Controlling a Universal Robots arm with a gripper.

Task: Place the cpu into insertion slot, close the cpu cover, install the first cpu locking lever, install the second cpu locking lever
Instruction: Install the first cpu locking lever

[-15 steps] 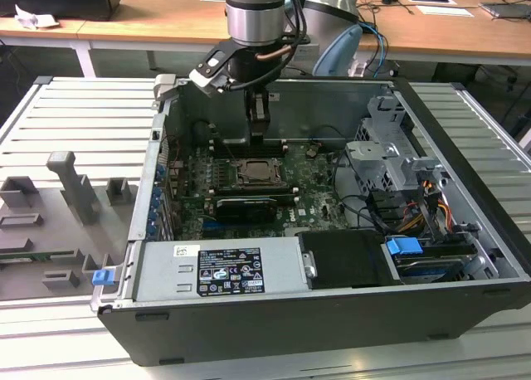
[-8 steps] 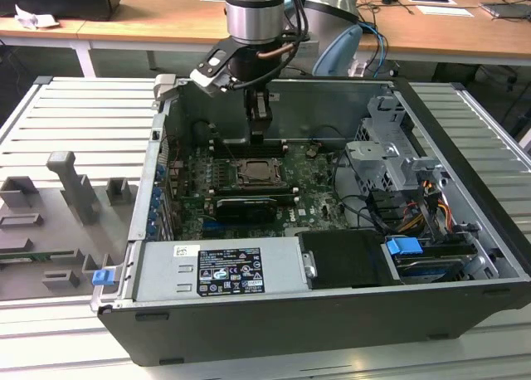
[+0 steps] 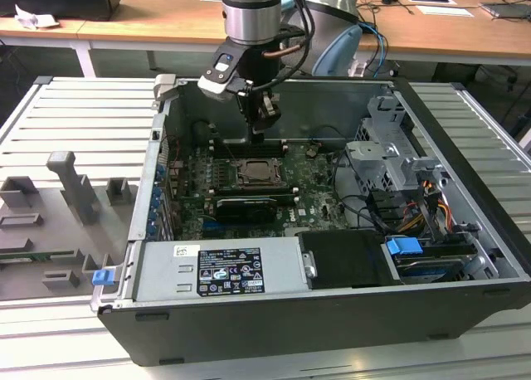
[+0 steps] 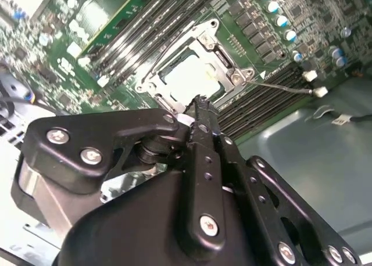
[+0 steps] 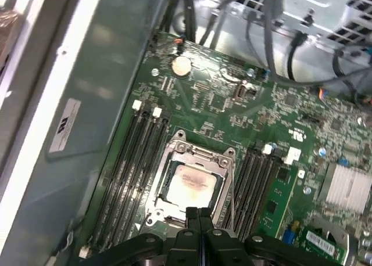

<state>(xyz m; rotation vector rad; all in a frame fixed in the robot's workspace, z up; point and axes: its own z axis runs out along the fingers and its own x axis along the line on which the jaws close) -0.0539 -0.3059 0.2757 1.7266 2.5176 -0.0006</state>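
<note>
An open computer case (image 3: 332, 322) is seen on the ribbed tabletop (image 3: 66, 123), with a green board (image 5: 232, 115) laid against its floor. The socket (image 5: 156, 208) is set between the memory slots (image 5: 125, 161) on that board, and the chip (image 5: 192, 182) is seated in it, framed by the metal cover (image 5: 200, 154) lying flat over it. The fingers (image 5: 192, 218) are held pressed together, nothing gripped, just over the socket's edge.
</note>
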